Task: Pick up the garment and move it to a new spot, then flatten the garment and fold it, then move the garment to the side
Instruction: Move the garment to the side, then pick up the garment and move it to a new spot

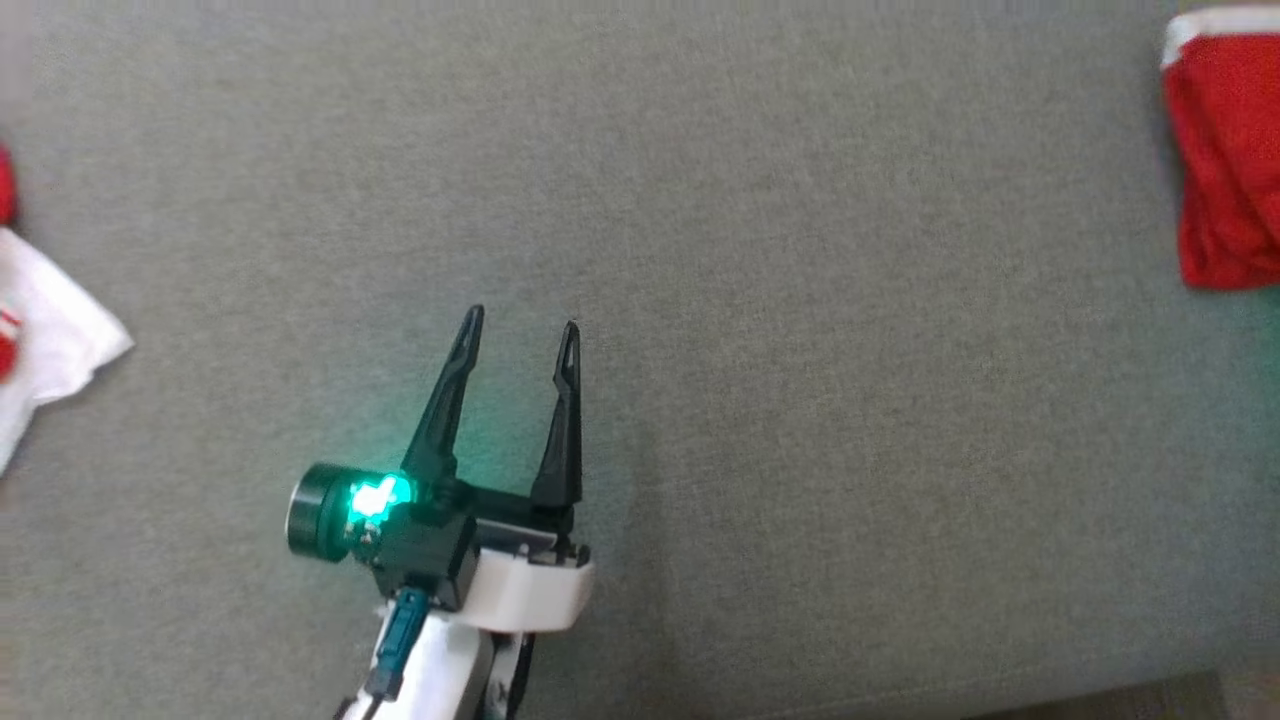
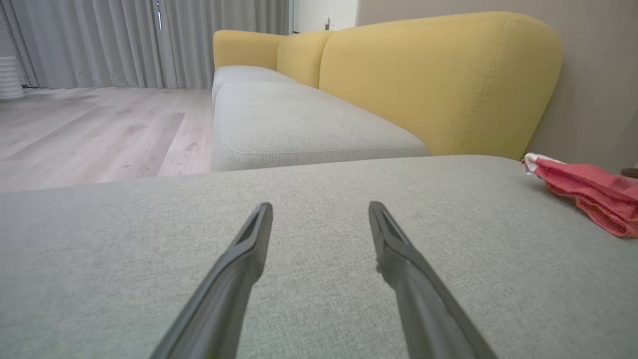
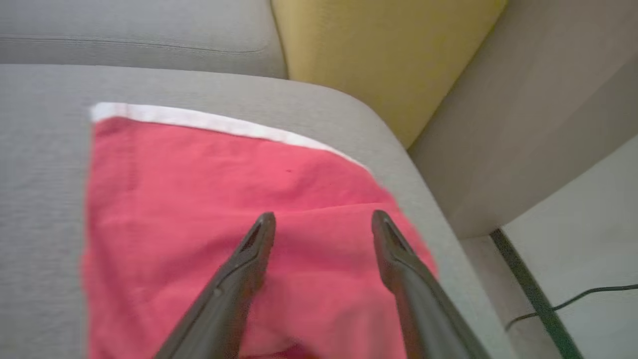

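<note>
Red garment (image 3: 199, 199), soft knit with a white hem band, lies in flat layers at the right corner of the grey coarse-weave seat cushion (image 1: 800, 300). Right gripper (image 3: 324, 214) is over it, 2 fingers spread, nothing pinched. Left gripper (image 1: 523, 318) is spread wide over bare cushion. White rumpled cloth (image 1: 50, 340) lies at the left edge. Rounded yellow backrest (image 2: 438, 80) stands behind.

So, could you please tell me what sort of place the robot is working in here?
Most likely a home living room: a sofa with yellow backs and grey seats, long grey curtains behind it, and a pale wood-look floor.
</note>
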Motion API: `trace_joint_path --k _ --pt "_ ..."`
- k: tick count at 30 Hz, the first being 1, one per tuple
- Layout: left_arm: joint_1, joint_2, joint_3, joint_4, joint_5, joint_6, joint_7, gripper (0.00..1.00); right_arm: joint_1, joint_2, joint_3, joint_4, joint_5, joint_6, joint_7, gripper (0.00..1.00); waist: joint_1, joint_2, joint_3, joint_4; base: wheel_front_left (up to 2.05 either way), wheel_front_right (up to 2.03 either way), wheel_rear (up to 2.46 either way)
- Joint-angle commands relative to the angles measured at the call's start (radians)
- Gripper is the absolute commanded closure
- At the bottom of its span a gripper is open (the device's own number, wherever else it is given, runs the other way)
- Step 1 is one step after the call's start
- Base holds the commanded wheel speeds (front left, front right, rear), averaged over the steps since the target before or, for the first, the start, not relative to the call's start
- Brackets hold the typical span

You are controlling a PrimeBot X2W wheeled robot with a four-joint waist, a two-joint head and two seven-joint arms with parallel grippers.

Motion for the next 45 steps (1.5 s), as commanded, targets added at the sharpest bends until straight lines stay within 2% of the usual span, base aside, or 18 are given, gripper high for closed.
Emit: trace_joint_path --k 1,5,10,16,21,25,32,36,45 --pt "0.023 -0.001 0.020 -0.027 -0.008 0.006 -0.005 0.00 0.047 -0.011 0.022 -0.018 -0.002 0.007 -0.013 0.00 0.0001 0.0000 -0.048 0.022 0.00 0.00 0.00" --pt "0.058 -0.001 0.015 -0.024 -0.028 0.010 -0.005 0.00 0.111 0.070 0.081 -0.026 0.018 0.007 -0.020 0.00 0.0001 0.0000 -0.132 0.048 0.00 0.00 0.00" --pt "0.120 -0.001 0.014 -0.020 -0.051 0.013 -0.005 0.00 0.213 0.156 0.171 -0.090 0.104 0.007 -0.023 0.00 0.0001 0.0000 -0.252 0.089 0.00 0.00 0.00" --pt "0.218 -0.001 0.039 -0.019 -0.078 0.020 -0.005 0.00 0.366 0.216 0.260 -0.218 0.204 0.007 -0.071 0.00 0.0001 0.0000 -0.397 0.144 0.00 0.00 0.00" --pt "0.294 -0.001 0.088 -0.036 -0.089 0.033 -0.005 0.00 0.487 0.262 0.278 -0.319 0.198 0.007 -0.138 0.00 0.0001 0.0000 -0.472 0.173 0.00 0.00 0.00" --pt "0.333 -0.001 0.124 -0.046 -0.086 0.029 -0.005 0.00 0.583 0.288 0.212 -0.410 0.108 0.007 -0.157 0.00 0.0001 0.0000 -0.501 0.182 0.00 0.00 0.00" --pt "0.380 -0.001 0.165 -0.049 -0.042 0.025 -0.005 0.00 0.809 0.417 -0.003 -0.674 -0.091 0.007 -0.158 0.00 0.0001 0.0000 -0.536 0.181 0.00 0.00 0.00" --pt "0.398 -0.001 0.173 -0.047 -0.027 0.013 -0.005 0.00 0.882 0.451 -0.028 -0.741 -0.153 0.007 -0.158 0.00 0.0001 0.0000 -0.545 0.181 0.00 0.00 0.00" --pt "0.410 -0.001 0.185 -0.037 -0.025 0.002 -0.005 0.00 0.913 0.480 -0.040 -0.770 -0.189 0.007 -0.158 0.00 0.0001 0.0000 -0.553 0.167 0.00 0.00 0.00"
